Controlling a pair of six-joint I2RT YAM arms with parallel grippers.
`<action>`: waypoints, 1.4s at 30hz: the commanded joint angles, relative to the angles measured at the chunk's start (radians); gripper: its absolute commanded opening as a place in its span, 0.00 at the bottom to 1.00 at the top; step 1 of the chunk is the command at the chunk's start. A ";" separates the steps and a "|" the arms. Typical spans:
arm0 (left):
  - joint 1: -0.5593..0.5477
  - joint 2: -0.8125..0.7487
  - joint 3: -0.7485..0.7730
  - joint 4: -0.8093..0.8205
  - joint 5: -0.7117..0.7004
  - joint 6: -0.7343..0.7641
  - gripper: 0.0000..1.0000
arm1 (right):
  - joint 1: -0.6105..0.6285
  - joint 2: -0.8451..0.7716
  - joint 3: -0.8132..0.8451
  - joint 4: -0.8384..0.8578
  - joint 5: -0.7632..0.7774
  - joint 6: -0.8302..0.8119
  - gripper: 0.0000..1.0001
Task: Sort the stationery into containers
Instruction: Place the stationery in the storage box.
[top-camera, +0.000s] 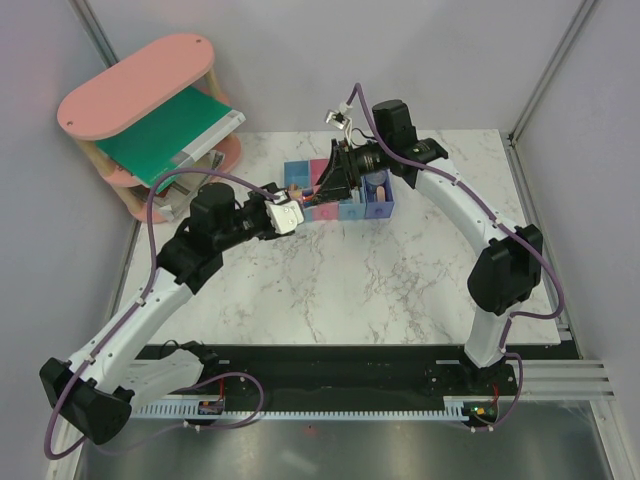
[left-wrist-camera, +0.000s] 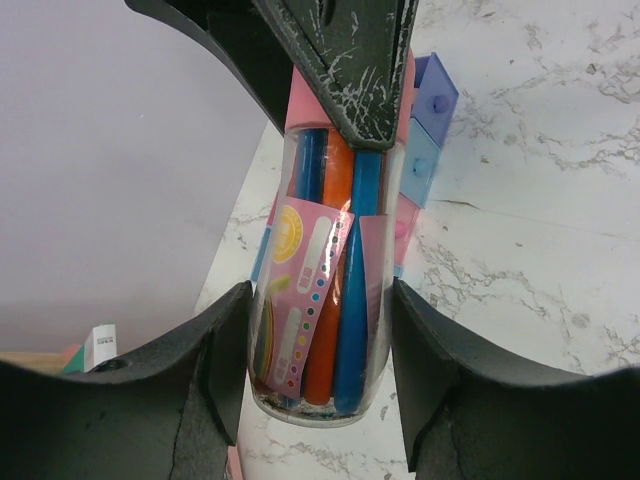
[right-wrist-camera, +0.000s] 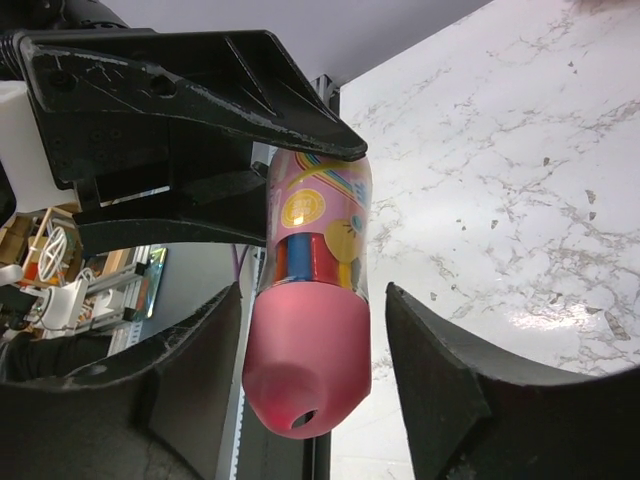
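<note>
On the left, clamping the clear marker case (left-wrist-camera: 322, 330) across its body with the left gripper (left-wrist-camera: 318, 300), holding it off the surface (top-camera: 400, 290) close by the row of bins (top-camera: 385, 208). On the right, straddling its pink cap (right-wrist-camera: 305, 365) with the right gripper (right-wrist-camera: 312, 290), jaws apart and not yet pressing on both sides. Judging this an uncapping or a handover: keeping the left clamp firm and level, centring the cap between the right jaws before squeezing, then pulling straight along the case's length, guarding against the pens (left-wrist-camera: 352, 300) spilling.
</note>
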 joint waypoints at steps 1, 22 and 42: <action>-0.005 -0.002 0.037 0.079 -0.003 0.035 0.02 | 0.008 0.002 0.001 0.049 -0.042 0.007 0.60; -0.005 -0.071 -0.018 -0.133 -0.051 0.089 1.00 | -0.006 0.003 -0.005 0.140 0.143 0.072 0.00; 0.005 -0.041 0.116 -0.665 -0.117 -0.052 1.00 | 0.015 0.356 0.534 -0.357 1.057 -0.514 0.00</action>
